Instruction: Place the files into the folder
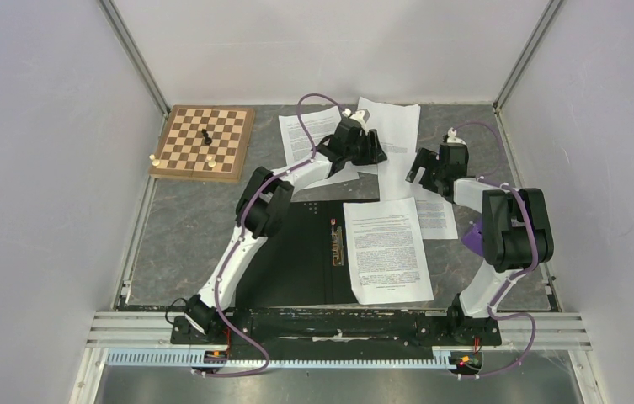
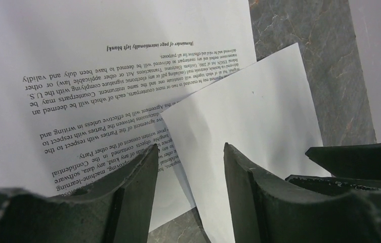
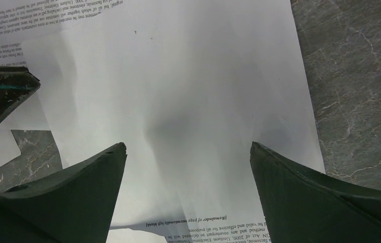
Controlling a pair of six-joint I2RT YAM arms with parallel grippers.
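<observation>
- Done: one white printed paper sheet [image 1: 385,248] lies on the open, black-faced flat folder [image 1: 288,252] at frame centre; judged a quarter complete
- Left to do: second, third and fourth sheets [image 1: 399,135] overlap on the grey stone-patterned bench [image 1: 187,227], upper centre
- Left hand [image 2: 191,152]: spread, empty, above the sheets
- Right hand [image 3: 188,147]: spread wide, empty
- Count: four sheets, one folder
</observation>
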